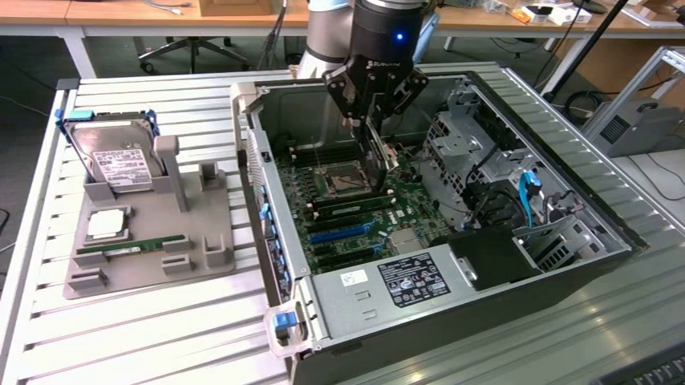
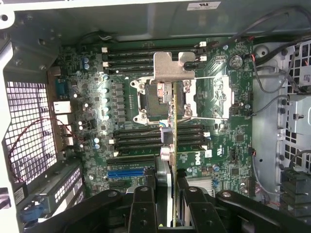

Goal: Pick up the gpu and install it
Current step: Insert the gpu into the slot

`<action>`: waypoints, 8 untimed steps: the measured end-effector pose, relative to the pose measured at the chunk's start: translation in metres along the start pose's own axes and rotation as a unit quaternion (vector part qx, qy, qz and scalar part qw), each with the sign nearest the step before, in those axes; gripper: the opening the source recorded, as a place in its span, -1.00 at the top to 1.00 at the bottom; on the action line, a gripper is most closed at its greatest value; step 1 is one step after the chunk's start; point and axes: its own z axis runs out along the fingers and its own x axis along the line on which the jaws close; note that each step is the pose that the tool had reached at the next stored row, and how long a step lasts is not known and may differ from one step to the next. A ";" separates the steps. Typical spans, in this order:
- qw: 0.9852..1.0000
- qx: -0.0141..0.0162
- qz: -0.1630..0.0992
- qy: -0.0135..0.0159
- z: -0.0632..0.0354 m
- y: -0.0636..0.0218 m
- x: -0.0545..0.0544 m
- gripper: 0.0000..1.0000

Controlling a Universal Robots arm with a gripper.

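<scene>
Fingers (image 2: 144, 208) of the black gripper (image 1: 370, 119), inside the open grey metal computer case (image 1: 249, 112) above its green motherboard (image 2: 233, 141), pinch the gpu (image 2: 173, 121), a thin green card held upright: likely light, stiff, fragile, best gripped by edges

A white slatted metal table (image 1: 139, 337) is stretching across the exterior view, its ribs catching soft, even light. Beyond its far edge, long light-brown wooden desks on white legs (image 1: 128, 12) are running along the room, a brown cardboard box (image 1: 241, 6) sitting on one. A black swivel-chair base on castors (image 1: 192, 50) is standing beneath them on the dark grey floor (image 1: 112, 60). At the exterior view's right, a silver aluminium-profile frame (image 1: 655, 80) is standing upright, with black cables (image 1: 580, 103) coiling on the floor nearby.
</scene>
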 end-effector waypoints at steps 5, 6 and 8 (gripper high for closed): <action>1.000 -0.001 -0.020 -0.002 0.0000 -0.0002 0.000 0.47; 1.000 -0.001 -0.026 -0.002 0.0000 -0.0003 0.000 0.47; 0.999 -0.002 -0.050 -0.004 0.0001 -0.0007 0.000 0.47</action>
